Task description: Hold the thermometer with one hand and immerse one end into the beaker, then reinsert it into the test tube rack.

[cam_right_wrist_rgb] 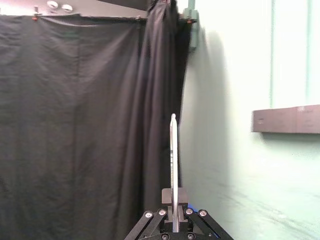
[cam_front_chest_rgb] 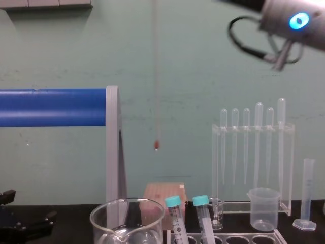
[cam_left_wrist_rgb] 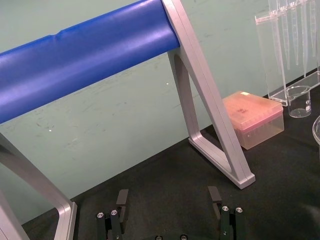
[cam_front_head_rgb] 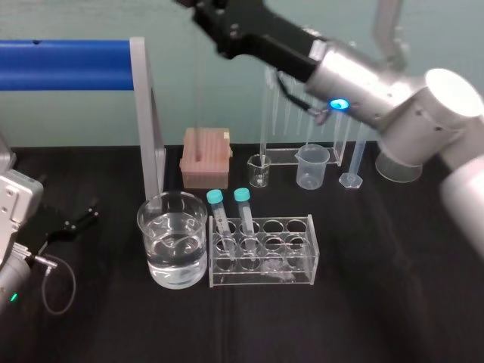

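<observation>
The right arm [cam_front_head_rgb: 393, 83] enters the head view at 3 o'clock and reaches up and across toward 12 o'clock, its silver links ending in a black wrist with a blue light lit. Its hand [cam_right_wrist_rgb: 173, 205] is raised high, fingers pinched on the thermometer [cam_right_wrist_rgb: 173, 160], which hangs down crosswise to the fingers. The left arm [cam_front_head_rgb: 15, 227] is parked at 8 o'clock, its hand [cam_front_head_rgb: 89, 212] low, fingers [cam_left_wrist_rgb: 122, 199] spread apart and gripping nothing.

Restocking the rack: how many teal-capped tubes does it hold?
2. Both lean at the test tube rack's left end beside the beaker: the leftmost tube in the end column, the second tube in the next. None seems hidden.
</observation>
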You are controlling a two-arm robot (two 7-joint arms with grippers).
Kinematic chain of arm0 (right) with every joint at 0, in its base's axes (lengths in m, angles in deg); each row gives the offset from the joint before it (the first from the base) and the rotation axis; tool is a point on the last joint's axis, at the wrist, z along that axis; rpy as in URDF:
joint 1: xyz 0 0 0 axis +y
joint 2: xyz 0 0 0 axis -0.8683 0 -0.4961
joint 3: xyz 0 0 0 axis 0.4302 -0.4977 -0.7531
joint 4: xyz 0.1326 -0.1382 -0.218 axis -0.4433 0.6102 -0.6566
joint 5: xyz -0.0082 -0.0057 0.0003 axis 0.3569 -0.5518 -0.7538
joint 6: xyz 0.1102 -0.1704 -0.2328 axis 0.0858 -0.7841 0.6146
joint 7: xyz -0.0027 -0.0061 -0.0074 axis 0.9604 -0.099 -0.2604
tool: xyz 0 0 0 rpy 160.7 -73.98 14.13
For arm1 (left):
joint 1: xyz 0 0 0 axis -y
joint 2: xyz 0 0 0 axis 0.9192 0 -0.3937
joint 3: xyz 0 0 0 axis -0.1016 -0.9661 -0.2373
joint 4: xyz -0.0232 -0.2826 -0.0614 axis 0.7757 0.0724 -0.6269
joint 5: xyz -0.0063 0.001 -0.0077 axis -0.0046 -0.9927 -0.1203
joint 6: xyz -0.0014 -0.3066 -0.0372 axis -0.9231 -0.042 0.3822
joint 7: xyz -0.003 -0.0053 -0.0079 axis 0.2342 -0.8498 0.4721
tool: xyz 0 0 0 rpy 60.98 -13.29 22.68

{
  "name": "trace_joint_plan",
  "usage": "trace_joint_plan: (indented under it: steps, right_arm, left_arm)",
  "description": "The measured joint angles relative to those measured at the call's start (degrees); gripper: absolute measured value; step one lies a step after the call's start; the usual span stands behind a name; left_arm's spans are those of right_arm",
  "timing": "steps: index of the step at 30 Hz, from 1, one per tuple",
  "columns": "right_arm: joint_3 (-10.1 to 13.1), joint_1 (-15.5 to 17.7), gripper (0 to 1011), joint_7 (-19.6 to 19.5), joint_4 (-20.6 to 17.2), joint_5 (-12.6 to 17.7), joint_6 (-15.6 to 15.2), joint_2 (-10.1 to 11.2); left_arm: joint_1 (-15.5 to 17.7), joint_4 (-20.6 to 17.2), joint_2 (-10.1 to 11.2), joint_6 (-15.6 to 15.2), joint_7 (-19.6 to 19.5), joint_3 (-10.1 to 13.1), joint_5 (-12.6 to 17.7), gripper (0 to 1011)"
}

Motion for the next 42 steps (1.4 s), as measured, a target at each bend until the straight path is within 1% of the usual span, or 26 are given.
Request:
trace_joint_plan:
  steps: [1,2,5,6,9,13,14,17,22,25,34,37,38,41,42]
  right_arm:
    - [0.45,0.28,56,-0.42,-0.81,0.21,-0.24,0.8]
    - [1.19,1.04,56,-1.35,-2.32,0.55,-0.72,2.28]
    - [1.93,2.63,56,-2.76,-4.19,0.89,-1.62,4.47]
    - [2.26,3.95,57,-3.6,-5.36,1.14,-2.33,6.03]
    - [2.54,5.98,56,-4.78,-6.81,1.62,-3.46,8.1]
    - [2.65,10.49,56,-6.72,-8.66,2.66,-4.78,11.52]
    - [2.65,10.49,56,-6.72,-8.66,2.66,-4.78,11.52]
    - [2.33,12.65,56,-7.42,-8.9,2.6,-4.61,12.93]
    - [2.03,13.93,56,-7.98,-8.29,2.23,-4.09,13.5]
    - [1.85,14.09,57,-8.0,-7.81,1.91,-3.59,13.41]
    - [0.08,13.49,56,-6.73,-4.82,-0.48,-1.27,11.5]
    - [-0.81,13.07,56,-6.23,-3.39,-2.06,-0.4,10.76]
    - [-1.3,12.82,56,-6.07,-2.67,-3.03,-0.09,10.44]
    - [-2.0,12.46,56,-5.81,-1.72,-4.61,0.41,10.1]
    - [-2.46,12.16,56,-5.6,-0.91,-5.6,0.7,9.84]
  left_arm:
    - [0.0,0.0,0.0,0.0,0.0,0.0,0.0,1008]
    - [0.0,0.0,0.0,0.0,0.0,0.0,0.0,1008]
    - [0.0,0.0,0.0,0.0,0.0,0.0,0.0,1008]
    - [0.0,0.0,0.0,0.0,0.0,0.0,0.0,1008]
    - [0.0,0.0,0.0,0.0,0.0,0.0,0.0,1008]
    - [0.0,0.0,0.0,0.0,0.0,0.0,0.0,1008]
    - [0.0,0.0,0.0,0.0,0.0,0.0,0.0,1008]
    - [0.0,0.0,0.0,0.0,0.0,0.0,0.0,1008]
    - [0.0,0.0,0.0,0.0,0.0,0.0,0.0,1008]
    - [0.0,0.0,0.0,0.0,0.0,0.0,0.0,1008]
    - [0.0,0.0,0.0,0.0,0.0,0.0,0.0,1008]
    - [0.0,0.0,0.0,0.0,0.0,0.0,0.0,1008]
    - [0.0,0.0,0.0,0.0,0.0,0.0,0.0,1008]
    - [0.0,0.0,0.0,0.0,0.0,0.0,0.0,1008]
    - [0.0,0.0,0.0,0.0,0.0,0.0,0.0,1008]
